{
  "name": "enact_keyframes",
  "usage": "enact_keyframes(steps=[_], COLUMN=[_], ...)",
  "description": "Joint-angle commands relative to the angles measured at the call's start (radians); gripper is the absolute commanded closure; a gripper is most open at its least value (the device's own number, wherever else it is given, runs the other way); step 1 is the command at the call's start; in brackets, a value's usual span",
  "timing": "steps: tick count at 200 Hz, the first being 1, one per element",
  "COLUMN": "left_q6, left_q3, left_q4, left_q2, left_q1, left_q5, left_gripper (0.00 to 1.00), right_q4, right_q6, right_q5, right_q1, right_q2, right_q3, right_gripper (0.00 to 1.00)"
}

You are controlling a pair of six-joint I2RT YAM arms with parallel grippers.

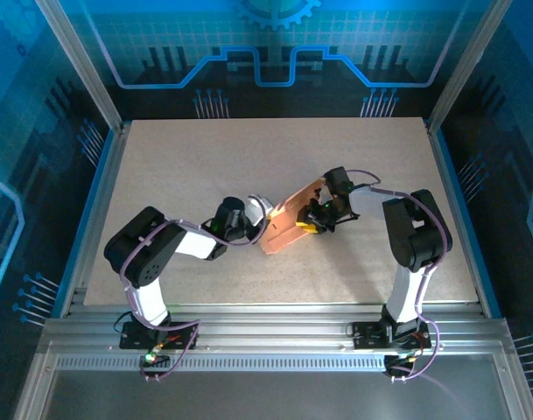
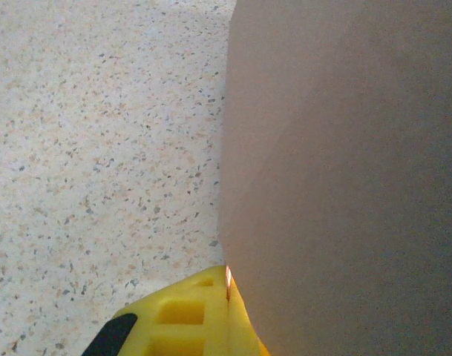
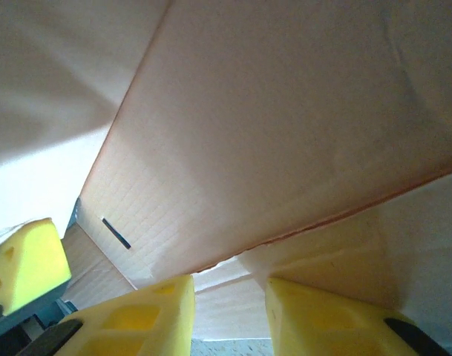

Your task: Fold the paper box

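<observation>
Left side: bare speckled surface (image 1: 161, 166) from the left frame rail (image 1: 91, 219) in toward the middle, so there is open room on that flank and along the far edge. Left arm (image 1: 148, 249) rises from its base at the near edge, elbow bent high, forearm laid low and pointing right. The left fingers (image 2: 188, 319) are closed on the near-left edge of the paper box (image 1: 292, 219). From the wrist, one yellow finger shows with a cardboard panel flat against its inner face; the other is hidden behind that panel. Middle: the box sits a little right of centre, well apart from every rail. Its long line runs on a diagonal from near-left to far-right, and it lies between the two arms. Right side: the right fingers (image 3: 136, 319) stand apart, tips up under a creased panel with a thin dark slit (image 3: 116, 233). I cannot tell whether they touch the cardboard. Right arm (image 1: 415, 232) stands upright from its base, elbow high, wrist folded back left and down onto the box. Bare surface continues beyond it to the right rail (image 1: 463, 227).
</observation>
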Motion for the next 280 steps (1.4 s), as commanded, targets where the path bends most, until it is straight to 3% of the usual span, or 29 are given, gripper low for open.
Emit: enact_keyframes(steps=[1, 81, 108, 137, 168, 223, 246, 280], left_q6=[0.09, 0.18, 0.044, -0.155, -0.225, -0.184, -0.149, -0.132], left_q3=[-0.029, -0.056, -0.043, 0.007, 0.017, 0.02, -0.002, -0.028], left_q4=[-0.038, 0.043, 0.046, -0.044, -0.055, -0.034, 0.023, 0.098], left_q2=[0.018, 0.064, 0.072, 0.073, 0.079, 0.095, 0.104, 0.133], left_q1=[-0.068, -0.116, -0.096, -0.06, -0.044, -0.042, -0.042, -0.044], left_q5=[-0.004, -0.062, -0.057, -0.059, -0.056, -0.06, -0.044, -0.024], left_gripper=[1.0, 1.0, 1.0, 1.0, 1.0, 1.0, 1.0, 1.0], right_q4=[0.054, 0.097, 0.089, 0.058, 0.028, -0.096, -0.208, -0.236], right_q6=[0.012, 0.052, 0.061, 0.051, 0.038, 0.011, -0.041, -0.071], right_q5=[0.029, -0.008, -0.022, -0.011, 0.05, 0.275, 0.344, 0.308], right_q1=[0.003, -0.004, -0.005, -0.008, -0.03, -0.14, -0.17, -0.208], right_q2=[0.064, 0.066, 0.032, -0.047, -0.165, -0.401, -0.379, -0.25], right_q3=[-0.033, -0.042, -0.034, -0.028, -0.067, -0.143, -0.065, 0.054], right_gripper=[0.67, 0.67, 0.66, 0.55, 0.45, 0.45, 0.45, 0.46])
